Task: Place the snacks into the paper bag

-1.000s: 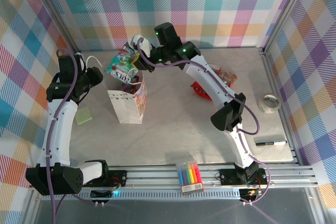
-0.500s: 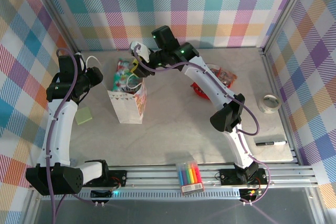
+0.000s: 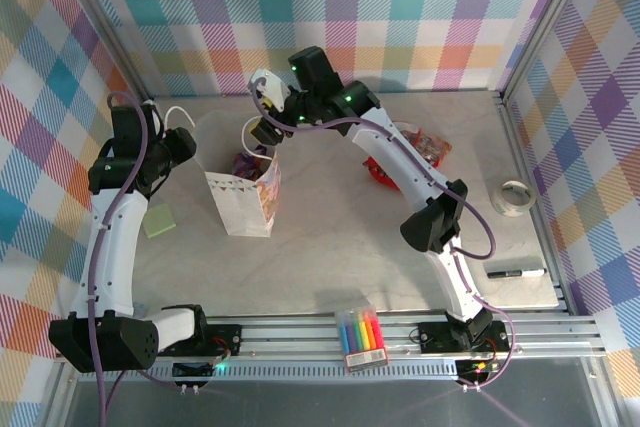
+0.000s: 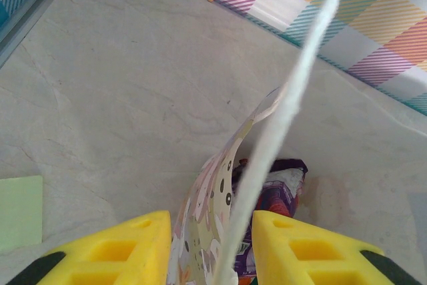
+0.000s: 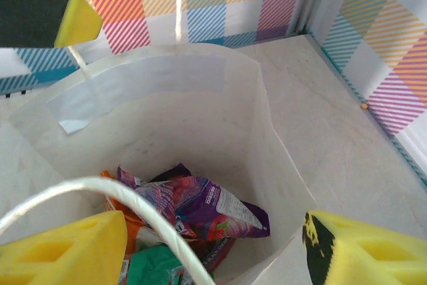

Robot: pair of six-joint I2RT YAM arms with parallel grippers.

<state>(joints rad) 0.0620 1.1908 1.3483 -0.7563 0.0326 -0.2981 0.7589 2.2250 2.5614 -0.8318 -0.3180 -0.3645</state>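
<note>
Purple snack packet (image 5: 200, 208) lying in the bottom of the paper bag (image 3: 243, 202), left of centre in the top view. Right gripper (image 3: 262, 107) hangs over its mouth, fingers spread wide. Left gripper (image 4: 211, 245) has fingers either side of the rim and cord handle (image 4: 293, 91), can't tell if they're pinching.

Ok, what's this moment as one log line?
right gripper open over white printed paper bag | glossy purple snack packet inside | left gripper astride white cord handle

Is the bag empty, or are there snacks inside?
Not empty. Down in the open bag lies a purple snack, with an orange one and a green one beside it.
</note>
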